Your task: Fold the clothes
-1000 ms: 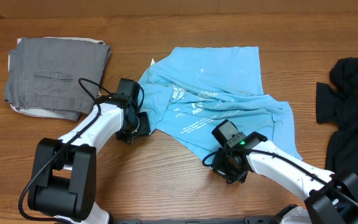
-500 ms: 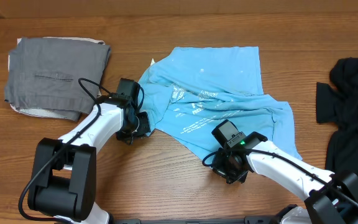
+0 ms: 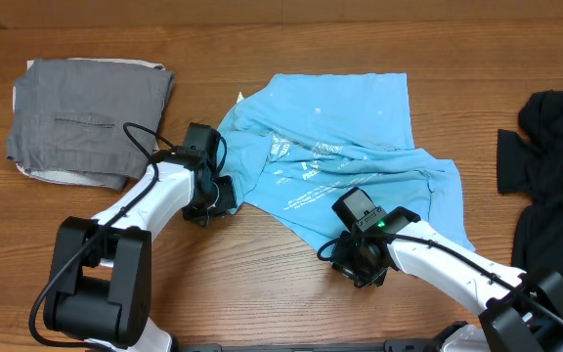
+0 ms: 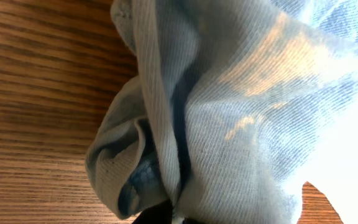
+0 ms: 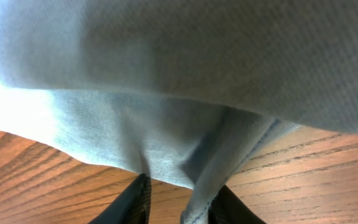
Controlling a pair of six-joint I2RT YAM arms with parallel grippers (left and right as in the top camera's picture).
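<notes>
Looking down at the table (image 3: 262, 303), the thing that matters is that the crumpled light blue T-shirt (image 3: 350, 137) lies right at both claws. It's bunched around the middle of the table, and its long run slants from the far middle down toward the near-right.

The left claw (image 3: 213, 198) sits on the shirt's left edge and is pressed together. In the left wrist view the cloth gathers right into it, so I'd call that a pinch on the shirt. The right claw (image 3: 355, 262) is at the near hem. Its fingers (image 5: 135, 202) stand apart, with a fold of blue hanging between them and a strip of wood showing beside it, so it doesn't look like it's gripping anything.

My guess is the next job is getting this spread flat before any fold. The left arm has the hold, and the right is closer to the loose near hem.

The surface is smooth wood grain, so the cloth should slide fine. Space is tighter at the sides, with a folded grey garment (image 3: 86, 112) near the far-left corner and a dark clothes pile (image 3: 555, 166) along the right edge. The bare wood along the near edge, left of the right claw, looks like the safest place to drag.
</notes>
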